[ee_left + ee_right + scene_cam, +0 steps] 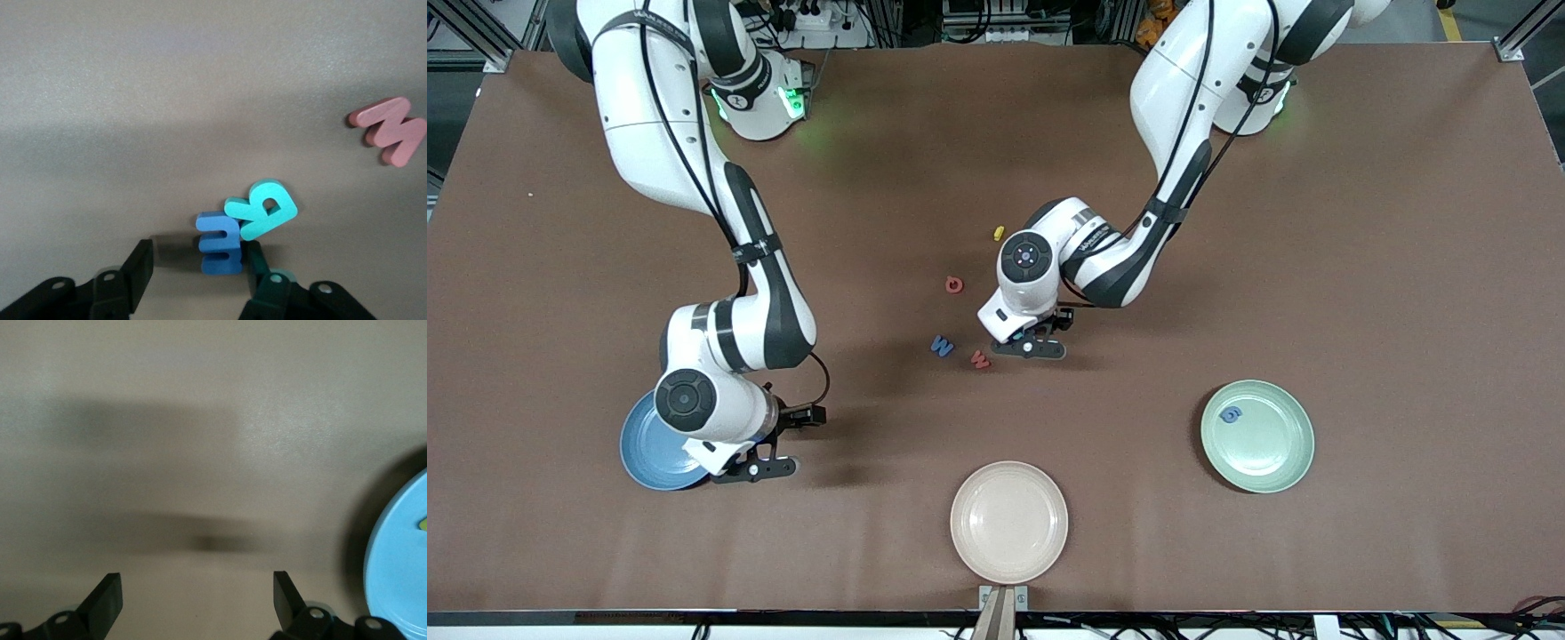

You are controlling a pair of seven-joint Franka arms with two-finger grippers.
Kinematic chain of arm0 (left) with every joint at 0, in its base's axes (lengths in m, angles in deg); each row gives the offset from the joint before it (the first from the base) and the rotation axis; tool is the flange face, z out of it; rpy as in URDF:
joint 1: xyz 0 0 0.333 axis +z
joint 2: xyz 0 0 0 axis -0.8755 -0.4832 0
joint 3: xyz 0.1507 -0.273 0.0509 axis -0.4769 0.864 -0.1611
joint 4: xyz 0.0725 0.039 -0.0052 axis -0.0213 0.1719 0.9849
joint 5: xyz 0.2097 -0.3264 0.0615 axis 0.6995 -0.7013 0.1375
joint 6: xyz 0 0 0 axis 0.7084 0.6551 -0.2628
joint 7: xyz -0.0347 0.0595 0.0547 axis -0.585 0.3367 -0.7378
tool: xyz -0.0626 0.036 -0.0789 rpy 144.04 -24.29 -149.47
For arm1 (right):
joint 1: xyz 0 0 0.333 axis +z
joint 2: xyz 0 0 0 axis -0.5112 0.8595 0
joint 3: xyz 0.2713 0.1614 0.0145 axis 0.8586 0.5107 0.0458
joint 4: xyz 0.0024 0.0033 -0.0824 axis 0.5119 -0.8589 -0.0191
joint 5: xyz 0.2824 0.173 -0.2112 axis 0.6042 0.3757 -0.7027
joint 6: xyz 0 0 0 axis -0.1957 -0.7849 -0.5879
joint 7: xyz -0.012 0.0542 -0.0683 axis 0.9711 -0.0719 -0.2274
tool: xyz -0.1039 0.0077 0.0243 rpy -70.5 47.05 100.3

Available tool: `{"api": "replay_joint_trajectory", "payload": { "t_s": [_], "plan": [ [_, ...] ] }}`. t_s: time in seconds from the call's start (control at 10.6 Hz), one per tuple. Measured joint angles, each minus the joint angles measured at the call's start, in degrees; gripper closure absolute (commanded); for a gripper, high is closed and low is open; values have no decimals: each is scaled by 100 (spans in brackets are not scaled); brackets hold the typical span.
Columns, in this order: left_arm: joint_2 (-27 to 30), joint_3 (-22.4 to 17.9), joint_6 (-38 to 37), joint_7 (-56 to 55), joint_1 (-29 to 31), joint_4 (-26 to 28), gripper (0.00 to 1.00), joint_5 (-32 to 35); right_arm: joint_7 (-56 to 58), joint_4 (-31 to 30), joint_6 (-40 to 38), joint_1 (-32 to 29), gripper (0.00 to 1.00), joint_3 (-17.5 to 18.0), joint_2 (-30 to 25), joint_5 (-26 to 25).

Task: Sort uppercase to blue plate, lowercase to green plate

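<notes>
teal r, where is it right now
The teal R lies on the table at the left gripper, propped against a small blue letter, beside the red w.

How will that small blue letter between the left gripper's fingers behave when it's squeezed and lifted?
The blue letter looks like thick foam, so probably light and slightly squashy. It touches the teal letter, which leans on it and may get dragged or tip. The left gripper straddles it, partly closed; its flat sides should grip fine.

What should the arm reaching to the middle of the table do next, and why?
Probably finish closing. The left gripper is low over the table, its fingers either side of a small blue letter, with a gap left. A teal R leans against that letter, so it should squeeze gently, then lift.
</notes>
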Motion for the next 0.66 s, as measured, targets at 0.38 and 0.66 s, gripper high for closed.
{"api": "replay_joint_trajectory", "payload": {
  "t_s": [0.38, 0.66],
  "plan": [
    [-5, -1, 92, 1, -27, -20, 65, -3, -5, 0, 28, 0, 0, -2, 0, 0],
    [-12, -1, 126, 1, -51, -35, 86, -5, -123, 0, 37, 24, 0, 2, 1, 3]
  ]
}}
